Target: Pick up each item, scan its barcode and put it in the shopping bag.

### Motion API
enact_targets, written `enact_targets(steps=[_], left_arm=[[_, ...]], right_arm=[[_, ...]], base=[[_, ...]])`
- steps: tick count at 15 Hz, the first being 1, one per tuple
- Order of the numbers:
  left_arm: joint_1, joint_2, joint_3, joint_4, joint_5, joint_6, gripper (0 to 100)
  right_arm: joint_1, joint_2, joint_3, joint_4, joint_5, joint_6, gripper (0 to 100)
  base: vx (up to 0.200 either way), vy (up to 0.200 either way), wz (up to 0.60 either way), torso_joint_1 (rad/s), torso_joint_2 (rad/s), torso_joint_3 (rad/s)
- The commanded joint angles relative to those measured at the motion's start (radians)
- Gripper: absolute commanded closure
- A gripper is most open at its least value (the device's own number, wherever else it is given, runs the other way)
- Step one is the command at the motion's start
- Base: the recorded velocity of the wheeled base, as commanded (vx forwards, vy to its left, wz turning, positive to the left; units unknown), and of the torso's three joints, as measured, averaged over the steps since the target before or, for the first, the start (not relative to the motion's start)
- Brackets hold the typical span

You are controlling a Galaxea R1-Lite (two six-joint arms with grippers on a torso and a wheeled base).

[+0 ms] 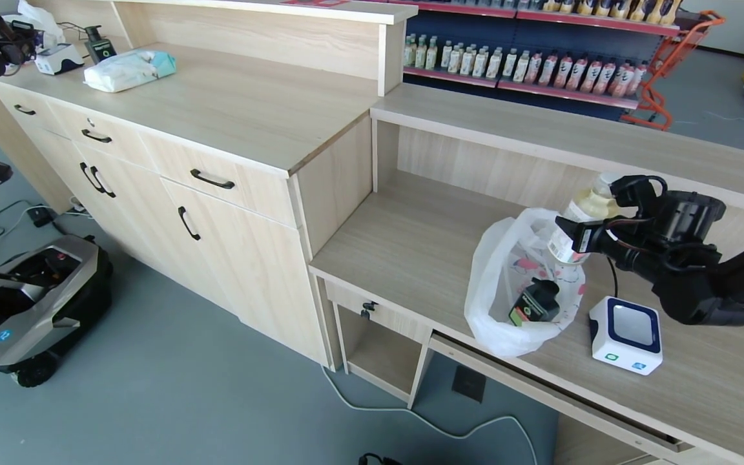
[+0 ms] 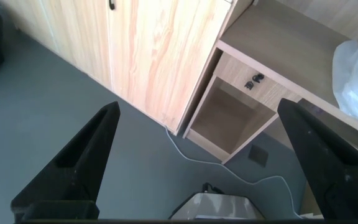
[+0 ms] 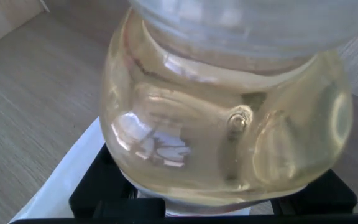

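Bottle (image 1: 590, 205) between right fingers (image 1: 569, 228)

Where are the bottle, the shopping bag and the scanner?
bottle (image 1: 588, 208), head view, its pale body.
shopping bag (image 1: 485, 290), head view, white side wall.
scanner (image 1: 631, 325), head view, its top window.

Two grippers are showing: the right gripper (image 1: 604, 213) and the left gripper (image 2: 199, 107). One bottle (image 1: 588, 206) is sitting between the right fingers (image 1: 573, 231). One bag (image 1: 495, 284) is standing on the lower worktop (image 1: 411, 245), and one dark item (image 1: 535, 302) is lying inside it. One scanner (image 1: 626, 334) is sitting beside the bag. One wipes pack (image 1: 128, 70) is lying on the upper worktop (image 1: 249, 103). Shelf bottles (image 1: 527, 64) are standing in rows, too small to count.
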Motion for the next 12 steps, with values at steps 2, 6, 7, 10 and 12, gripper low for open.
enact_targets(steps=[2,6,7,10,12], left_arm=[[0.0,0.0,0.001,0.0,0.0,0.0,0],[0.0,0.0,0.001,0.0,0.0,0.0,0],[0.0,0.0,0.001,0.0,0.0,0.0,0],[0.0,0.0,-0.001,0.0,0.0,0.0,0],[0.0,0.0,0.001,0.0,0.0,0.0,0]], right_arm=[[0.012,0.093,-0.083,0.006,0.005,0.0,100],[0.043,0.206,-0.153,-0.038,0.006,-0.008,100],[0.043,0.208,-0.153,-0.04,0.006,-0.01,100],[0.044,0.272,-0.143,-0.114,0.011,-0.089,100],[0.052,0.3,-0.146,-0.138,0.014,-0.088,100]], base=[[0.0,0.0,0.0,0.0,0.0,0.0],[0.0,0.0,0.0,0.0,0.0,0.0],[0.0,0.0,0.0,0.0,0.0,0.0],[0.0,0.0,0.0,0.0,0.0,0.0],[0.0,0.0,0.0,0.0,0.0,0.0]])
